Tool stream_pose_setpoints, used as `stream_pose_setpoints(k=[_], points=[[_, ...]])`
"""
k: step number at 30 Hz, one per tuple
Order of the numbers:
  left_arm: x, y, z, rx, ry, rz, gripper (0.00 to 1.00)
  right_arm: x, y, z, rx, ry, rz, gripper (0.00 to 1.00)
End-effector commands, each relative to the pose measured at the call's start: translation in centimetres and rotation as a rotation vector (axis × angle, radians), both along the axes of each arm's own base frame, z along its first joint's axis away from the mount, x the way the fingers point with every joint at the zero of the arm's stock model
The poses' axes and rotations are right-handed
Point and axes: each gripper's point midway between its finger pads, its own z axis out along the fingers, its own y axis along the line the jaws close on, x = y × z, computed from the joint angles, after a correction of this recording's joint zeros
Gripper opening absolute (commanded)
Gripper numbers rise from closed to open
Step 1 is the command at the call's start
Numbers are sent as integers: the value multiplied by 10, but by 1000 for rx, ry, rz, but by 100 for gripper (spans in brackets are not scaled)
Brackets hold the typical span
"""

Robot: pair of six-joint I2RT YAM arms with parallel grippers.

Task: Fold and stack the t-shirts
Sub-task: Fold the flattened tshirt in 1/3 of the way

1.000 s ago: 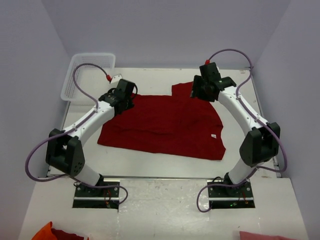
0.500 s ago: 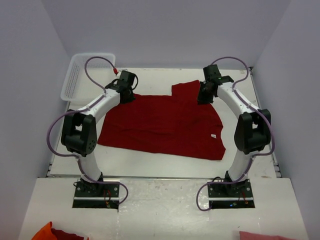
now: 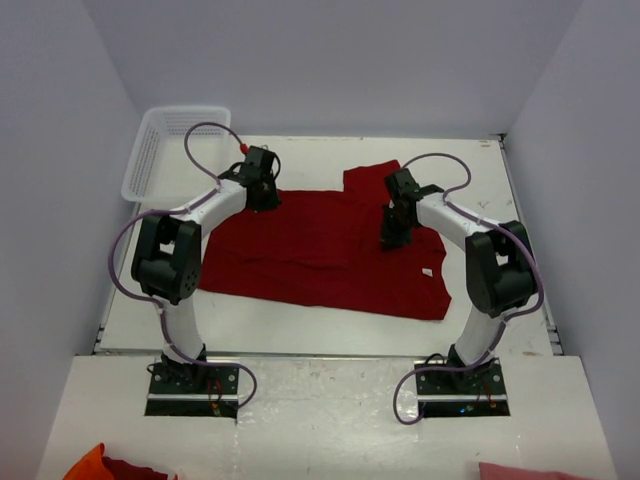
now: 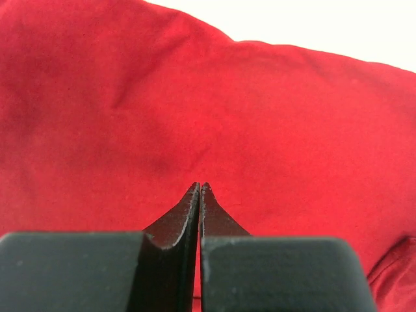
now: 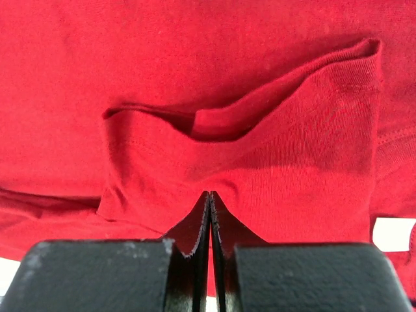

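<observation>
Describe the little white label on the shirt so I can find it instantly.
Start at the white table, where a dark red t-shirt lies spread across the middle. Near the shirt's right edge, toward its near corner, sits the neck label: a tiny white patch, the only white mark on the red cloth.

A white plastic mesh basket (image 3: 165, 150) sits at the far left corner of the flat white table (image 3: 300, 325), overhanging its left edge beside the pale lilac wall (image 3: 60, 150). Beyond the table's near side, a crumpled orange cloth (image 3: 92, 466) (only a corner shows) lies to the left and a pink cloth (image 3: 525, 471) to the right.
</observation>
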Motion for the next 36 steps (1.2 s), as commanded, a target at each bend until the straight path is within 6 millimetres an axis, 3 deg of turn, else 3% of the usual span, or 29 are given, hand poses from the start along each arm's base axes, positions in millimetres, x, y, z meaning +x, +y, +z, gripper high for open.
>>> stream_pose_setpoints(k=[1, 6, 14, 21, 27, 32, 36], points=[[16, -12, 26, -64, -83, -15, 0, 11, 0, 8, 17, -65, -54, 0], [13, -10, 35, -58, -89, -12, 0, 3, 3, -18, -9, 10, -100, 0], [7, 24, 49, 79, -103, 88, 0, -22, 4, -40, -42, 80, -190, 0], [-14, 61, 19, 263, 32, 212, 0, -54, 4, -54, -88, 129, -236, 0], [-26, 76, -3, 309, 53, 240, 0, -84, -1, -65, -120, 160, -262, 0], [-24, 86, -31, 341, 115, 229, 0, -85, -4, -64, -131, 155, -269, 0], [-33, 90, -46, 357, 157, 237, 0, -88, -6, -63, -140, 161, -276, 0]])
